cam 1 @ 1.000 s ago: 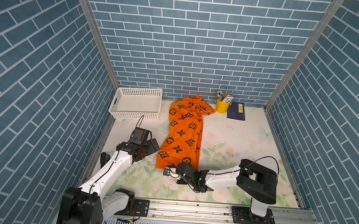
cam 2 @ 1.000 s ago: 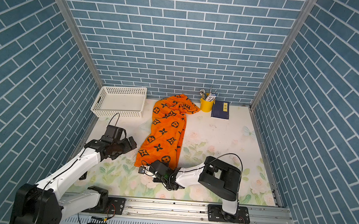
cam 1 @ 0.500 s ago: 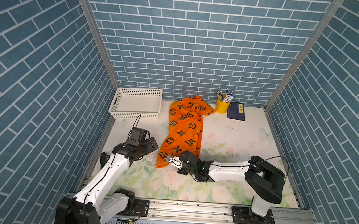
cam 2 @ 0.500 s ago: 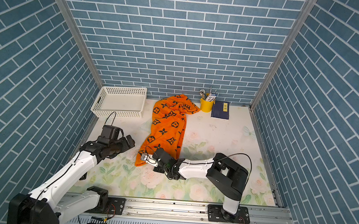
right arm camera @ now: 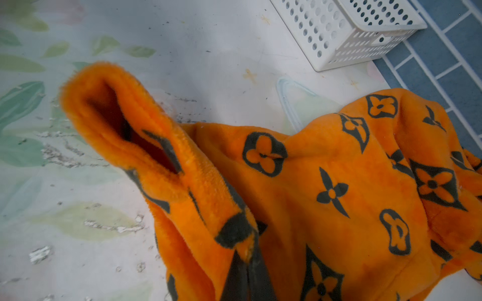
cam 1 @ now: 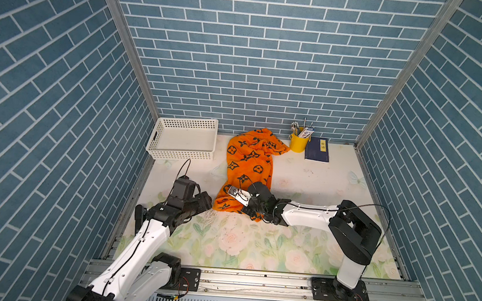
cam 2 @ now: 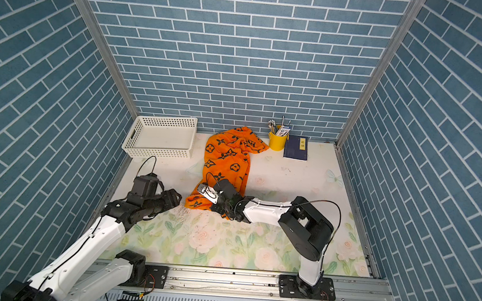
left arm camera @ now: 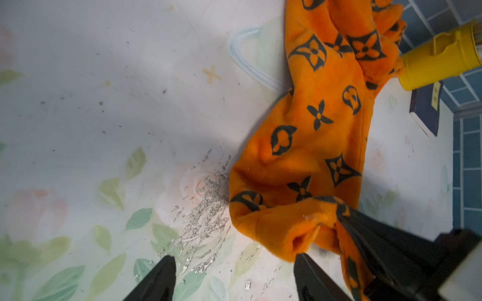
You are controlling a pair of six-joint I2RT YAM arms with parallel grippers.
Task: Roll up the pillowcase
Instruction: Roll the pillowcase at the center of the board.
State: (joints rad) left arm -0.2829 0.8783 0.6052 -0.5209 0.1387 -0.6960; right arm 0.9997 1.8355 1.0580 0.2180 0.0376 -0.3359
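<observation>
top views both show a booth of blue brick-patterned walls (cam 1: 256,55) around a table (cam 1: 255,246) covered in a pale floral print. two white and black arms reach in from a metal rail (cam 1: 253,281) at the near edge. the pillowcase (cam 1: 247,163), bright orange plush with black four-petal flowers, diamond stars and circled flowers, lies as a long crumpled strip down the middle of the table. its far end is bunched against the back wall, between a white perforated basket (cam 1: 180,152) and a yellow cup (cam 1: 297,142), just beside the cup. its near end is raised off the table in the right gripper (right arm camera: 246,263), whose jaws are pressed together on a fold of the fabric, with an open loop of cloth beyond the pinch. the left gripper (left arm camera: 233,256) hovers above the table, just beside that near corner, jaws spread apart over bare table cover. a scuffed grey patch (left arm camera: 206,208) marks the cover there. a dark blue book (cam 1: 317,150) lies flat beside the cup; its pale label (cam 1: 324,146) has characters too small to read. pens (cam 1: 296,129) and a printed card (cam 1: 307,131) stand in the cup, and the card's print is also unreadable.
</observation>
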